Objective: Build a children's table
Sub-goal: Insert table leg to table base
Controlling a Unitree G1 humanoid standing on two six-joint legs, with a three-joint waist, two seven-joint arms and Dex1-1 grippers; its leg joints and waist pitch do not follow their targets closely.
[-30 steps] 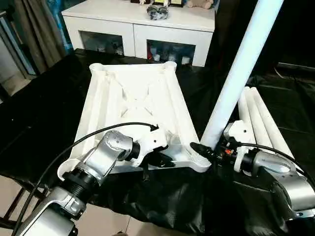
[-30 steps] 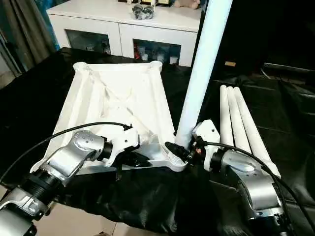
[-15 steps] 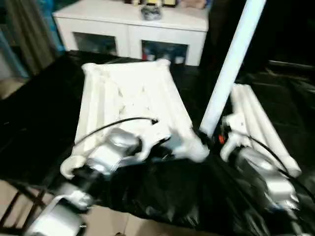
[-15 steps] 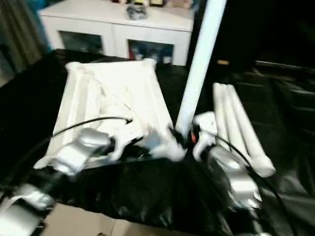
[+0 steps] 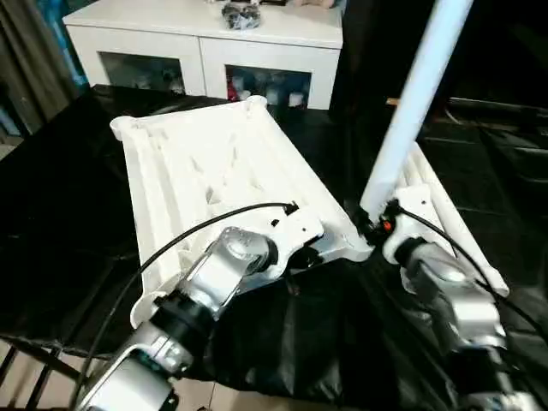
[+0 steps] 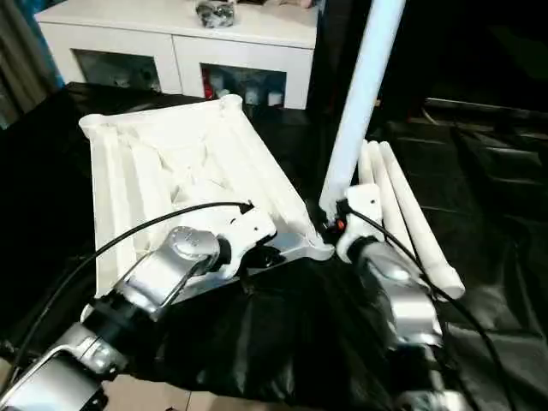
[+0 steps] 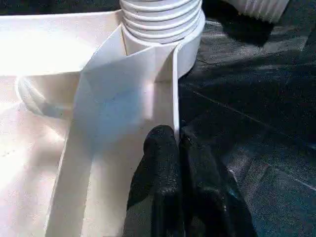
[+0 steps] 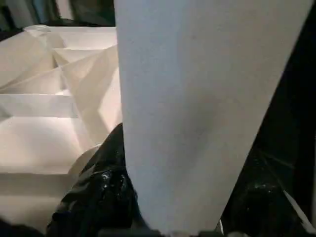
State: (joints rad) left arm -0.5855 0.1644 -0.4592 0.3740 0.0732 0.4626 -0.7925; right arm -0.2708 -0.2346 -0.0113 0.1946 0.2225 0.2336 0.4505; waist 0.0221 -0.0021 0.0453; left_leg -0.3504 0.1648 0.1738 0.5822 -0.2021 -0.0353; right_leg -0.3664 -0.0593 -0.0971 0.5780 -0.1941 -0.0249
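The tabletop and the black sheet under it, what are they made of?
The tabletop looks like white moulded plastic, fairly matte: thin ribs and a ridged round corner socket point to moulding. The black sheet seems to be thin glossy plastic film, since it wrinkles and reflects light.

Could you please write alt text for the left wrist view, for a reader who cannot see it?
The left gripper, its two black fingers shut, pinches the thin side wall of the upturned white tabletop near a ribbed round corner socket; black sheeting lies beside it.
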